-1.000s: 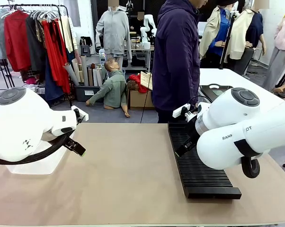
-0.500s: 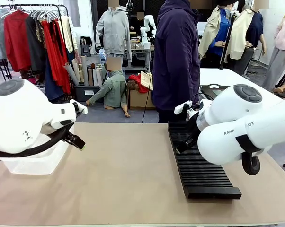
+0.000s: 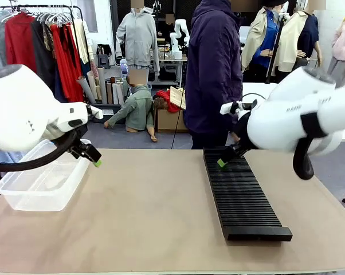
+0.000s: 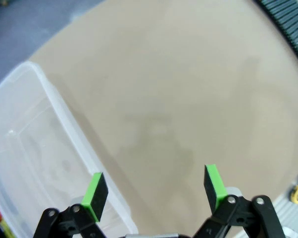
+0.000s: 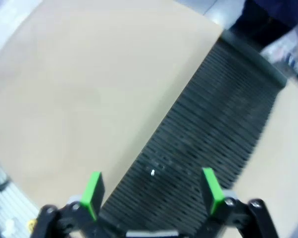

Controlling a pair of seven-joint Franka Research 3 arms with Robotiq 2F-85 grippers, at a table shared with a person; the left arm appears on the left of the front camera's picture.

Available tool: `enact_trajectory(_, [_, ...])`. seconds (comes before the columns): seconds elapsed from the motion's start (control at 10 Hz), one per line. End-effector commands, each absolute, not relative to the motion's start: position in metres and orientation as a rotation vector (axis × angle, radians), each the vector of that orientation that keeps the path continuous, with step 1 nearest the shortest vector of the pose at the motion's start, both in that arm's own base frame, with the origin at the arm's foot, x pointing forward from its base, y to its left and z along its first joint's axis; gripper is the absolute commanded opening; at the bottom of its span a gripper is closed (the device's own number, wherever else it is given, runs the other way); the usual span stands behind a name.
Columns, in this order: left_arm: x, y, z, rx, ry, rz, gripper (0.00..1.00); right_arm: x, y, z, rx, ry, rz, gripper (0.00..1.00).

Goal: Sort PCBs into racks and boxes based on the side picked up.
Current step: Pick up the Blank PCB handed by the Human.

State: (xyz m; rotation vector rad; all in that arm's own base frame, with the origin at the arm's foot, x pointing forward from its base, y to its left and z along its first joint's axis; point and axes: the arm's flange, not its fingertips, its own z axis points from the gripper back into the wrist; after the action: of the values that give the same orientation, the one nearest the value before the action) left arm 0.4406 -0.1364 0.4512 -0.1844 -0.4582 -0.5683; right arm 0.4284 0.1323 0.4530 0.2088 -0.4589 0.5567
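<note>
Going from the near edge of the table [image 3: 149, 220] backwards. The rack [image 3: 241, 195] is the long black slotted thing right of the middle. Its near end sits close to the near edge and it runs lengthwise to the far edge. The box [image 3: 32, 199], a clear tub, sits by the left edge about halfway back, and it looks empty to me.

The left gripper [image 4: 154, 188] hangs over bare table just beside the tub, jaws spread wide with nothing between them. The right gripper [image 5: 152, 192] hovers over the rack's far end, also wide apart and empty. A person [image 3: 212, 74] stands at the far edge.

My guess on the PCBs is that they're light, thin, stiff and a bit slick. I'd pinch the flat faces near one edge, and gently. The rack slots are narrow, so a board has to go in edge-first and straight. The tub is way more forgiving.
</note>
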Motion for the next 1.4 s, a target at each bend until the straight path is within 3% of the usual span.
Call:
enact_trajectory(0.0, [0.461,-0.11,0.472,-0.369,-0.393,-0.592,1.0,0.445,0.108,0.473,0.36,-0.345,0.485,1.0])
enact_trajectory(0.2, [0.472,-0.09,0.486,-0.559,-0.354,-0.568,1.0,0.454,0.086,0.48,0.54,-0.264,0.473,1.0])
enact_trajectory(0.6, [0.476,-0.037,0.49,-0.873,-0.35,-0.392,1.0,0.472,0.02,0.473,1.08,-0.186,0.383,1.0])
enact_trajectory(0.9, [0.469,0.012,0.473,-1.078,-0.416,-0.29,1.0,0.472,-0.021,0.46,1.25,-0.209,0.326,1.0])
enact_trajectory(1.3, [0.446,0.046,0.463,-1.136,-0.477,-0.247,1.0,0.468,-0.061,0.444,1.399,-0.244,0.28,1.0])
